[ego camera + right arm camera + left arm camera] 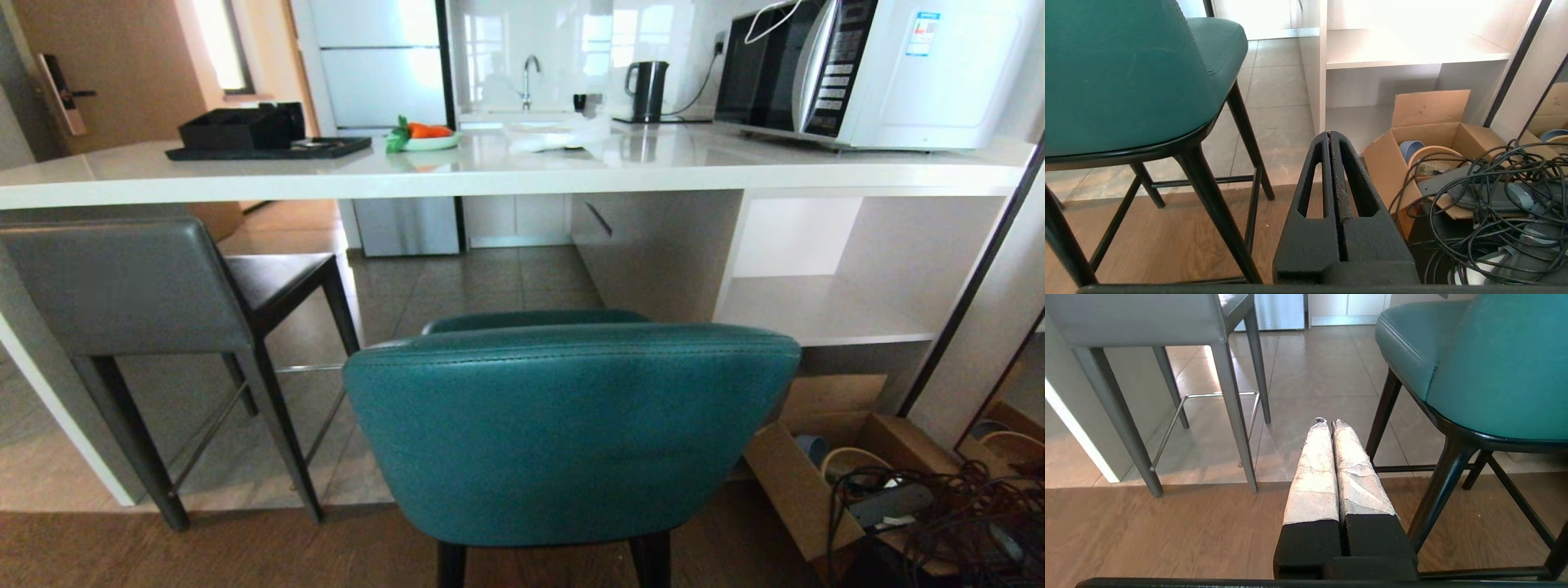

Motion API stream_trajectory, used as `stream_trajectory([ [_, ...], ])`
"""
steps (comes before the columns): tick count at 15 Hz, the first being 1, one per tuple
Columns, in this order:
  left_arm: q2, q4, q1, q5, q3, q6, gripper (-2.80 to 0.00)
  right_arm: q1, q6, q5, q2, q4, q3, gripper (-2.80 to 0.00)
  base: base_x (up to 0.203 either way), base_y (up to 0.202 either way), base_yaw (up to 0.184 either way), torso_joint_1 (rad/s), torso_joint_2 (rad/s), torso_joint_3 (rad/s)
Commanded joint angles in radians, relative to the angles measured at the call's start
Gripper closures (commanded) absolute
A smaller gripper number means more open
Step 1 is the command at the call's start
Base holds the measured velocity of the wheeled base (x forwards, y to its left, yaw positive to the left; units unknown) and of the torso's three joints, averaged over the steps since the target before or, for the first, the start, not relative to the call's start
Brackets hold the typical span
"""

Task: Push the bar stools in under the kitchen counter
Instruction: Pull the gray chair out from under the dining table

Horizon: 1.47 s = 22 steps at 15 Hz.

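The teal bar stool [571, 425] stands right before me, its curved back near and its seat short of the kitchen counter [490, 171]. The dark grey stool [131, 286] stands to the left, its seat partly under the white slab. Neither arm shows in the head view. My left gripper [1329, 422] is shut and empty, low between the two stools, with the teal stool [1474, 367] to its right and the grey stool [1167, 322] to its left. My right gripper [1329, 134] is shut and empty, low to the right of the teal stool [1126, 73].
An open cardboard box [824, 474] with bowls and a tangle of black cables [939, 523] lie on the floor at the right, beside the white shelf unit [816, 310]. A microwave [865, 65], a kettle [649, 88], a black tray [269, 149] and a plate [429, 140] are on the counter.
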Motion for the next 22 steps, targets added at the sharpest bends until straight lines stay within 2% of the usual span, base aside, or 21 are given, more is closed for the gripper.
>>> stream_trajectory([
  [1, 0.000, 0.001, -0.001, 0.009, 0.003, -0.006, 0.00, 0.002, 0.002, 0.000, 0.002, -0.001, 0.003, 0.00, 0.000, 0.000, 0.000, 0.000, 0.00, 0.000],
  [17, 0.000, 0.001, -0.001, 0.006, 0.003, -0.004, 0.00, 0.002, 0.002, 0.000, 0.002, 0.000, 0.005, 0.00, 0.000, 0.000, 0.000, 0.000, 0.00, 0.000],
  [22, 0.000, 0.001, -0.001, 0.008, 0.003, -0.004, 0.00, 0.002, 0.002, 0.000, 0.002, -0.001, 0.003, 0.00, -0.107, 0.000, 0.000, 0.001, 0.00, 0.002],
])
